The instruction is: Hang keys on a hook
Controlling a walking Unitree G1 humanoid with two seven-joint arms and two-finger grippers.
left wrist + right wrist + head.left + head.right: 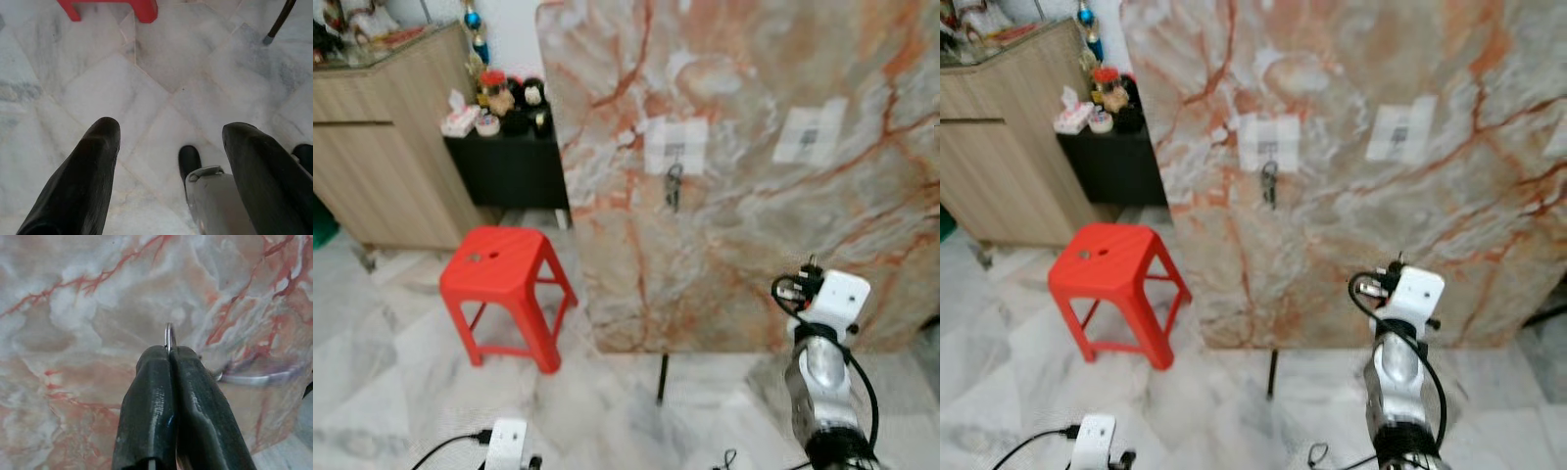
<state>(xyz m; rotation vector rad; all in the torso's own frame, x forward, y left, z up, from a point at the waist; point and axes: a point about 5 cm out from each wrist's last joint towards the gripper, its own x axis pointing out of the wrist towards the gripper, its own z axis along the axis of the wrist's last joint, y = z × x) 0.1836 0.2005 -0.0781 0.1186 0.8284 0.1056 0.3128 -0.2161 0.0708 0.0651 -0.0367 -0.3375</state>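
Observation:
My right gripper (169, 352) is shut on a thin metal key ring (169, 335) that sticks out past its fingertips, close before the marble panel (744, 225). My right arm (822, 362) is raised in front of the panel's lower right part. Three white patches are stuck on the panel. A bunch of keys (674, 186) hangs from the hook on the left patch (675, 145). The middle patch (810, 132) holds a small hook with nothing on it. My left gripper (171, 129) hangs low and open, pointing at the floor.
A red plastic stool (504, 269) stands left of the panel. Behind it are a black cabinet (509, 162) with small items and a wooden cabinet (382, 147). A black stand leg (662, 377) props the panel on the marble floor (411, 392).

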